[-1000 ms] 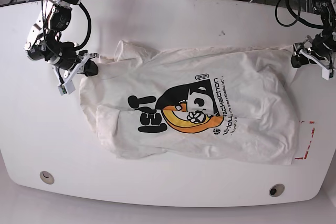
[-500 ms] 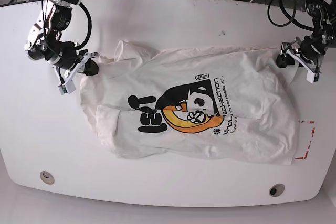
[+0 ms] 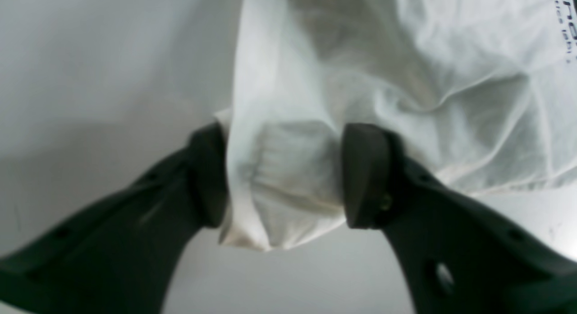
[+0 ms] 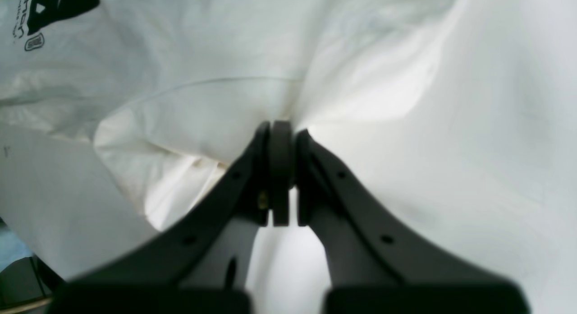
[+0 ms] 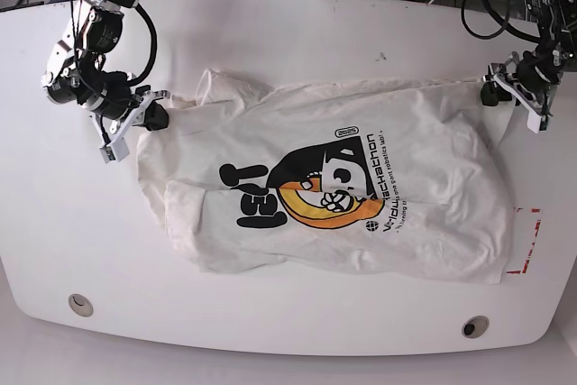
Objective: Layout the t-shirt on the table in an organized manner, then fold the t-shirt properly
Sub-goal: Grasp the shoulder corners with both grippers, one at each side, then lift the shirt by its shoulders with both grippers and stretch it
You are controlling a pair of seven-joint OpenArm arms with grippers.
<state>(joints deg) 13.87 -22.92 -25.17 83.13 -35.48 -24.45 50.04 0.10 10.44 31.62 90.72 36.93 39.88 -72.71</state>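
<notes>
From the base view, the white cotton t-shirt with the orange, yellow and black cartoon print (image 5: 325, 191) lies spread out and wrinkly on the big white shiny table (image 5: 270, 33). It fills the middle of the table. The right gripper (image 5: 149, 113) is at the shirt's edge on this view's left side. The left gripper (image 5: 501, 89) is at the shirt's far corner on this view's right side. A small red tape mark (image 5: 527, 241) is on the table near the shirt's right edge.

In the left wrist view, the dark fingers (image 3: 365, 174) stand apart with a bunched corner of the white shirt between them. The cloth touches both pads, but I cannot tell if they are squeezing it tight.

In the right wrist view, the two dark fingers (image 4: 281, 169) are pressed tight together. They pinch a fold of the white shirt at their tips.
</notes>
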